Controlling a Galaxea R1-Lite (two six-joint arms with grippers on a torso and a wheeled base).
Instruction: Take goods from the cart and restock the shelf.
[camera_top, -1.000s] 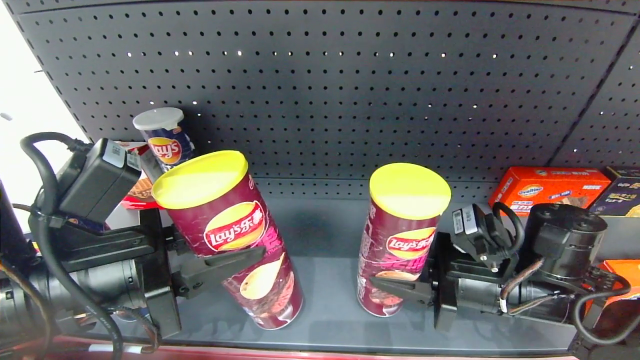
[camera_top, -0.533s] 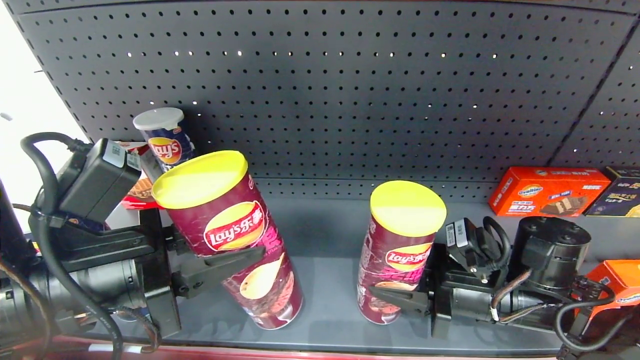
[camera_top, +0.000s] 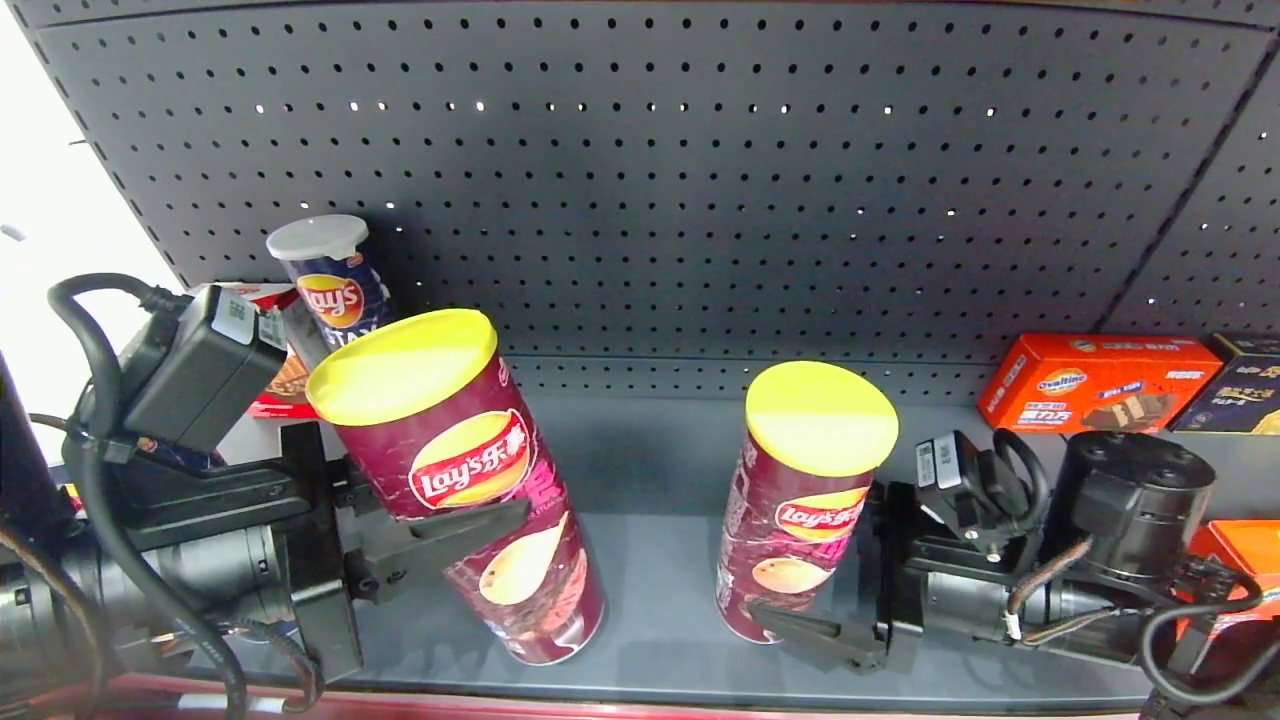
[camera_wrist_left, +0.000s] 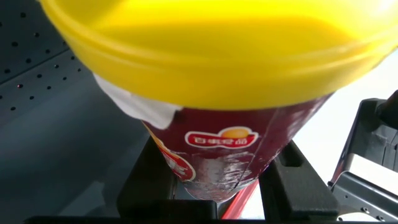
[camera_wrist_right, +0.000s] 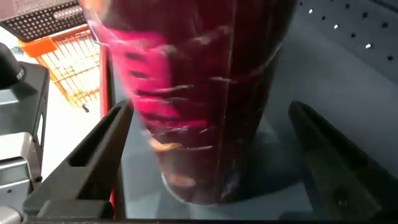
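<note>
Two maroon chips cans with yellow lids are in view, the left one held above the grey shelf (camera_top: 650, 470). The left can (camera_top: 460, 470) leans to the left, its base near the shelf's front edge, with my left gripper (camera_top: 470, 520) shut around its middle. From the left wrist the same can (camera_wrist_left: 217, 143) runs between the fingers (camera_wrist_left: 292, 190). The right can (camera_top: 800, 500) stands upright on the shelf. My right gripper (camera_top: 790, 585) is open around its lower part, the near finger (camera_top: 820, 635) clear of the can. In the right wrist view that can (camera_wrist_right: 205, 106) sits between both fingers (camera_wrist_right: 93, 155) with gaps either side.
A small blue chips can (camera_top: 335, 275) and a red-white box (camera_top: 270, 385) stand at the back left. Orange box (camera_top: 1100, 380) and dark box (camera_top: 1240, 395) sit at the back right, another orange box (camera_top: 1240, 570) at the front right. The pegboard wall (camera_top: 700, 200) closes the back. An orange cart (camera_wrist_right: 68, 68) is behind.
The right can came down onto the shelf, then my right gripper opened and its near finger drew away from it. The left can and gripper sank slightly.
</note>
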